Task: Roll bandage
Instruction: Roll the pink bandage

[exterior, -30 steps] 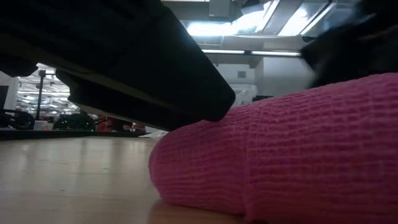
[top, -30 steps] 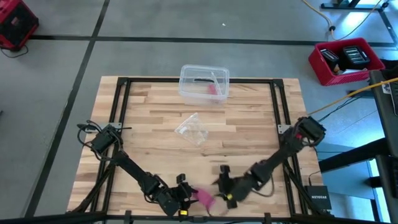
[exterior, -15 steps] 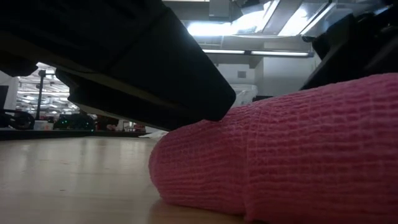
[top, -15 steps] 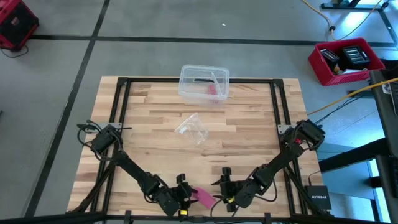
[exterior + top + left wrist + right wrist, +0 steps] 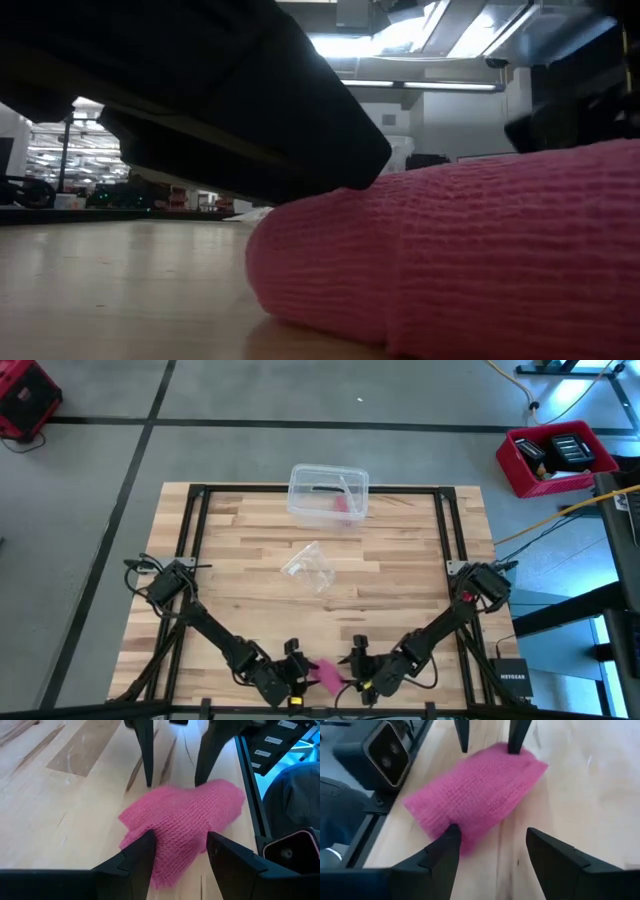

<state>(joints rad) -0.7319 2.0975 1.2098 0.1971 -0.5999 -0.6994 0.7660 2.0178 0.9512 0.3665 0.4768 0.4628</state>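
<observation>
The bandage [image 5: 327, 676] lies flat on the wooden table [image 5: 250, 570], right at the near edge, far from the clear plastic box [image 5: 328, 493] at the far edge, with the small clear wrapper [image 5: 310, 567] between the two. Both arms have their tools down low at the bandage, one on each end, likely so they can roll it or tidy it up between them. The left gripper [image 5: 177, 842] has its fingers spread wide, and the near end of the bandage sits in the gap between the two tips; they do not squeeze it. The right gripper [image 5: 490, 837] comes from the other side, also spread wide, with one finger [image 5: 451, 832] touching the cloth and the other beside it over bare wood. Neither one is holding the bandage tight. The bandage is pink and soft, with a tiny net-like weave. It looks like a short, fat, squashy roll, more lump than neat tube, wider at one end. From the table-level camera it fills the view [image 5: 470, 250] and rests on the wood, with the dark arm [image 5: 200, 100] hanging over it. The roll seems mostly done, I think.
</observation>
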